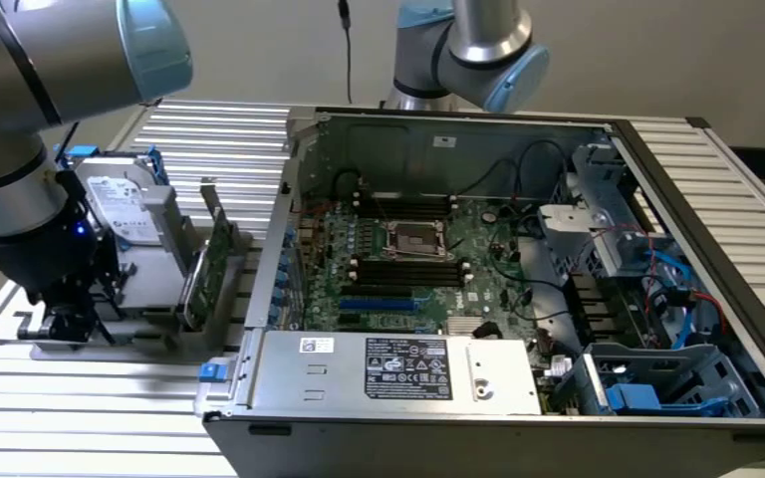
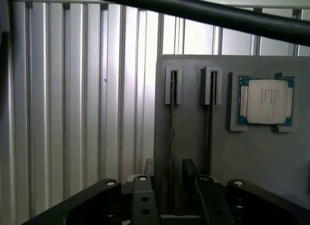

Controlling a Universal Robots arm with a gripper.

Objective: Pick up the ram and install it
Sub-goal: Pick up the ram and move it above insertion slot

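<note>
Two ram sticks stand on edge in slots of a grey holder (image 2: 189, 137); in the wrist view they are edge-on, one (image 2: 172, 113) and a second (image 2: 211, 113). In the exterior view they hardly show, along the holder's near edge by the gripper, at the exterior view's left of the open computer case. My gripper (image 2: 177, 200) is open, its black fingers (image 2: 144, 198) apart with nothing between them, above the holder's near end. The first stick lines up with the gap between the fingers. The exterior view has the gripper (image 1: 64, 321) low at the holder's left end.
A processor chip (image 2: 266, 101) sits in a recess of the holder. A hard drive (image 1: 124, 209) stands upright behind the sticks. The open case (image 1: 356, 378) holds the motherboard (image 1: 422, 269) with dark memory slots. A ribbed metal table (image 1: 77, 418) lies underneath; a second arm (image 1: 476, 50) is at the back.
</note>
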